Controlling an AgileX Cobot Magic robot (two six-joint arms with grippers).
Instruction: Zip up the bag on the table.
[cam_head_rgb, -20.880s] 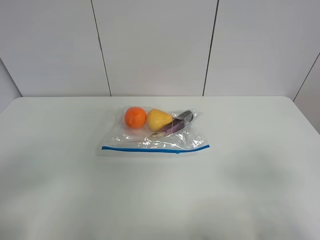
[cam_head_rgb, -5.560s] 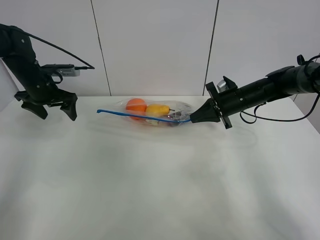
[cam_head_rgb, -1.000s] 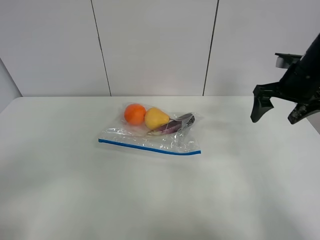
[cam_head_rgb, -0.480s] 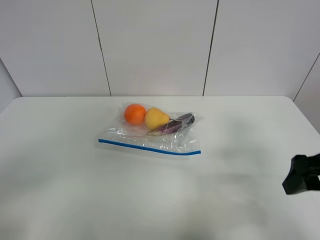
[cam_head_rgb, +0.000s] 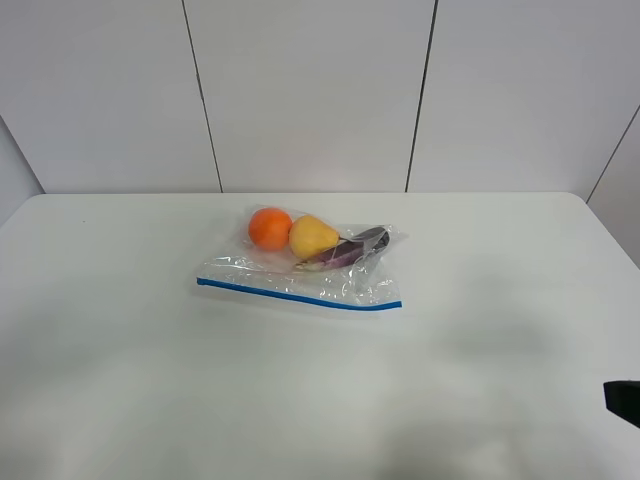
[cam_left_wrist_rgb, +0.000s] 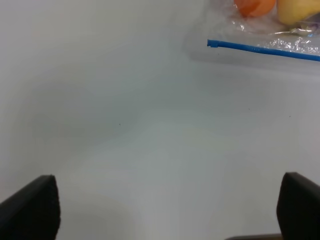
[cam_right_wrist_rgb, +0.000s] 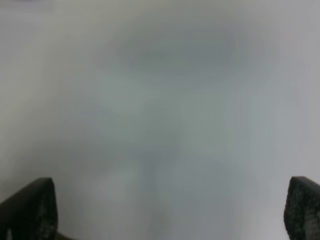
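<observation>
The bag (cam_head_rgb: 300, 265) lies flat on the table (cam_head_rgb: 150, 380) near its middle, with no gripper touching it. An orange (cam_head_rgb: 270, 228), a yellow pear (cam_head_rgb: 313, 236) and a purple eggplant (cam_head_rgb: 352, 248) show through it. Its blue zipper strip (cam_head_rgb: 298, 294) runs along the near edge as one thin line. In the left wrist view my left gripper (cam_left_wrist_rgb: 165, 205) is open and empty over bare table, well short of the bag's zipper strip (cam_left_wrist_rgb: 260, 47). My right gripper (cam_right_wrist_rgb: 165, 207) is open and empty in a blurred view of table only.
A dark piece of my right arm (cam_head_rgb: 624, 402) shows at the right edge of the high view, near the table's front. The left arm is out of that view. White wall panels (cam_head_rgb: 310, 90) stand behind the table.
The right arm has dropped from the back right to the front right edge, almost out of the high view. The bag, held up by the right gripper earlier, lies still on the table.
</observation>
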